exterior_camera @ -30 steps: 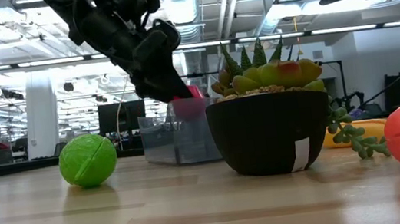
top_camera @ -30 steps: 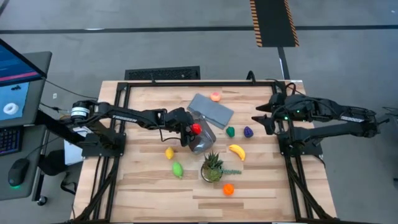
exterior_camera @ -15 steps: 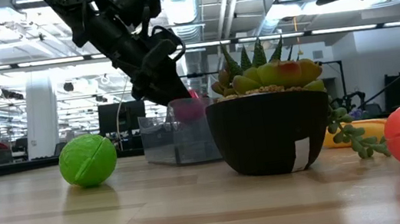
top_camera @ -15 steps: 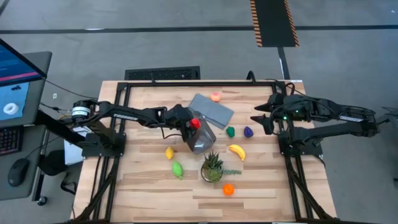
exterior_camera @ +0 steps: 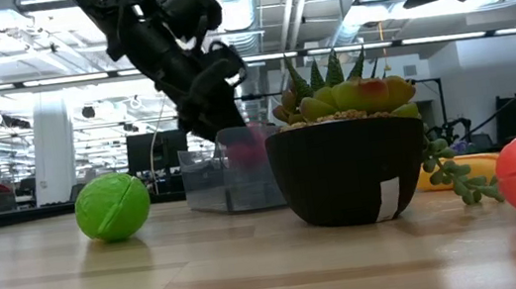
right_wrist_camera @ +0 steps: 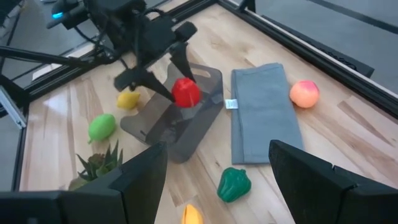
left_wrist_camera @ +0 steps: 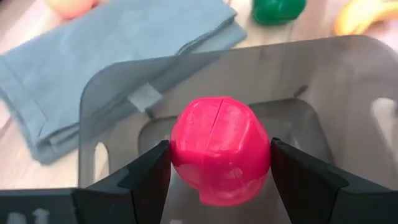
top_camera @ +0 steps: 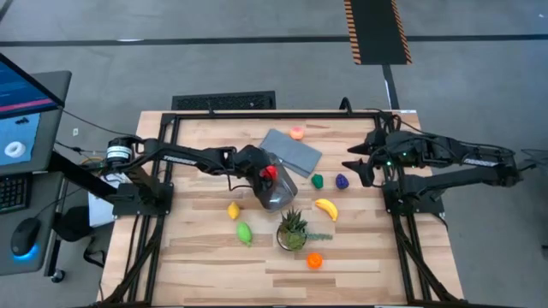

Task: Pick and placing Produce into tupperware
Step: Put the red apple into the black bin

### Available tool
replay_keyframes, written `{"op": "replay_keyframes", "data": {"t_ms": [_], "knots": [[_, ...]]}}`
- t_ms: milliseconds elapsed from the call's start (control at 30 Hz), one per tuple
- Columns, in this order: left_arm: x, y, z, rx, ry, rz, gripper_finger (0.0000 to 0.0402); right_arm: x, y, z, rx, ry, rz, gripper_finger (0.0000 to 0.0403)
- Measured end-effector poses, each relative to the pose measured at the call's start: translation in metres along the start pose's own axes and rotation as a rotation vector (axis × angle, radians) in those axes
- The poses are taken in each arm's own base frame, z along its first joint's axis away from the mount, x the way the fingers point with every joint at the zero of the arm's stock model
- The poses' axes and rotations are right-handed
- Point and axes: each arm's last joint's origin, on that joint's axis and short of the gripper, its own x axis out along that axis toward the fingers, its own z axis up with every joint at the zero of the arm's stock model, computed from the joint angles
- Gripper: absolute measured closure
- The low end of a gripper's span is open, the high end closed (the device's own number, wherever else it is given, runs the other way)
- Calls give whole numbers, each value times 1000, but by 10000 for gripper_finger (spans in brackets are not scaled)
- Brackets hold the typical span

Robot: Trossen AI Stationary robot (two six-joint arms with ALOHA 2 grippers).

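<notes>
Over on the left side of the table, the left gripper (top_camera: pixel 268 174) is gripping a red toy fruit (left_wrist_camera: pixel 220 157) between its two fingers and holding it just above the open clear tub (top_camera: pixel 278 190), presumably so it can drop inside rather than roll off across the wood. Toward the middle, a yellow piece (top_camera: pixel 233 210), a green one (top_camera: pixel 245 232), the banana (top_camera: pixel 325 208) and an orange one (top_camera: pixel 314 260) are lying loose around the potted plant (top_camera: pixel 292 229), waiting their turn, while on the far side the right gripper (top_camera: pixel 358 164) is hanging idle with its fingers spread wide and holding nothing.
</notes>
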Motion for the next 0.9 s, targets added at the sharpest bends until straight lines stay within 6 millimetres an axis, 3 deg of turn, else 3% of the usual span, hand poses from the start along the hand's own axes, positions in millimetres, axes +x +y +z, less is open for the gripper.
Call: {"op": "replay_keyframes", "data": {"t_ms": [233,900], "knots": [[11,0,2,5,45,-17,162,-1,4,-1,-5,3,24,100],[10,1,0,-15,73,-18,135,-1,4,-1,8,4,28,100]]}}
